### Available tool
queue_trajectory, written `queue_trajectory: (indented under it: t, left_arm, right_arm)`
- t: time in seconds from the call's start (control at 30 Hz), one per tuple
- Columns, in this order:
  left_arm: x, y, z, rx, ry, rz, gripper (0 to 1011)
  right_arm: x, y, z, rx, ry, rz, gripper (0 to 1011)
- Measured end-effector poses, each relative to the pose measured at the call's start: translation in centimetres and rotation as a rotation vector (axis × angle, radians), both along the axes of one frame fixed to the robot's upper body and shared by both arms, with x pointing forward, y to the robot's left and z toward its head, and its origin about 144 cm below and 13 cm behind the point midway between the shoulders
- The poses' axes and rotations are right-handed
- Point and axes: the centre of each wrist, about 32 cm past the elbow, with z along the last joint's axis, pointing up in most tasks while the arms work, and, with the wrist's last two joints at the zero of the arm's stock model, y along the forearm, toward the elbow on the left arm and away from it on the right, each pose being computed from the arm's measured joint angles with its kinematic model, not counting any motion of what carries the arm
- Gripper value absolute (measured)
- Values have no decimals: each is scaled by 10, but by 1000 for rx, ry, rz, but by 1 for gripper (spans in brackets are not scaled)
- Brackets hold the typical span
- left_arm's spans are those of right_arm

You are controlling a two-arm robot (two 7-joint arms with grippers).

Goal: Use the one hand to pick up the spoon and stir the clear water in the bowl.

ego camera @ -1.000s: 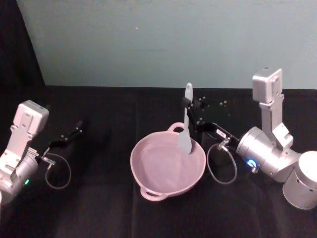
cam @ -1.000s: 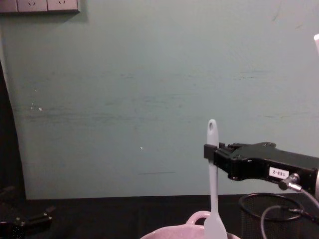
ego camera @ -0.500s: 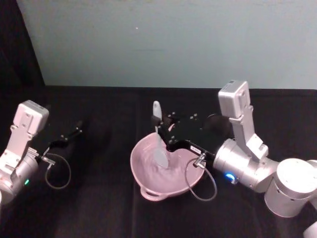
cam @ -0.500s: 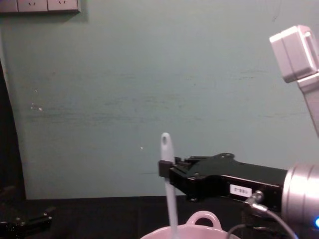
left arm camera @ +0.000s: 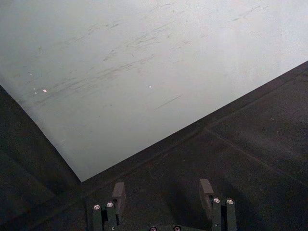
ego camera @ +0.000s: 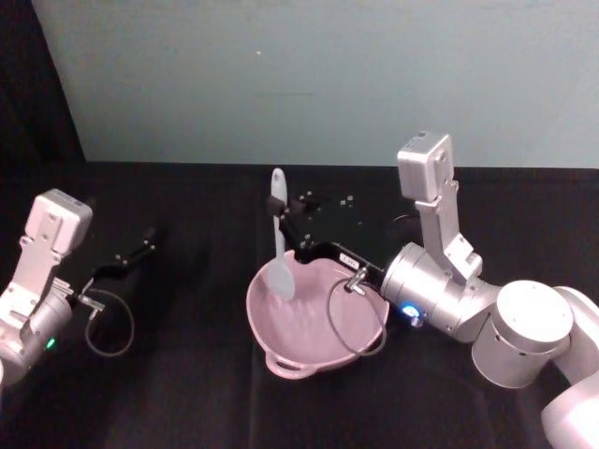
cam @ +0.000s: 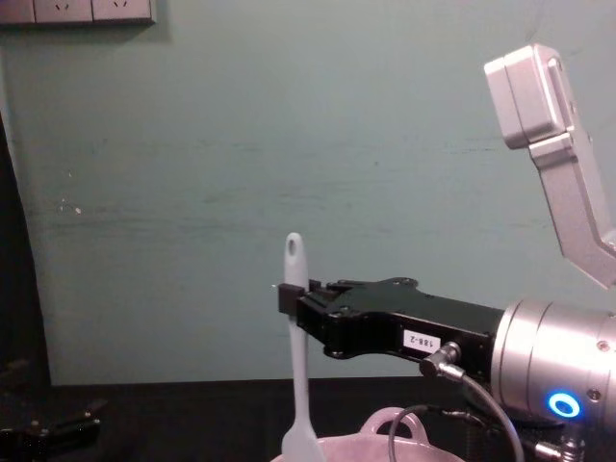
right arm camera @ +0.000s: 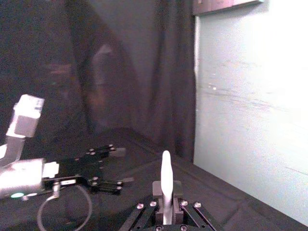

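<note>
White spoon (ego camera: pixel 280 245) in pink bowl (ego camera: pixel 265 332), clamped by right claw (ego camera: pixel 283 210), cable (ego camera: pixel 329 318) over bowl, left claw (left arm camera: pixel 161 188) apart

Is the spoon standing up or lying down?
Standing up. The right gripper pinches the spoon high on its handle, with the blade pointing down into the pink bowl.

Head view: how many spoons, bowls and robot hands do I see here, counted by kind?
spoon: 1
bowl: 1
grippers: 2 (right gripper over the bowl, holding the spoon; left gripper parked far left, open)
total: 4
</note>
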Motion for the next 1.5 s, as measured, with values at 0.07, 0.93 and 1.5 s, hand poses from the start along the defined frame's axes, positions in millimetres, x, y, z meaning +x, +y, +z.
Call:
queue_trajectory:
  t: [0.07, 0.93, 1.5]
  left_arm:
    - [0, 0, 0, 0, 0, 0, 1005]
    - [0, 0, 0, 0, 0, 0, 1005]
    - [0, 0, 0, 0, 0, 0, 1005]
  right_arm:
    - [3, -3, -2, 9, 4, -17, 118]
    - [-14, -42, 4, -94, -7, -125, 118]
    - [-20, -3, 3, -51, 0, 10, 118]
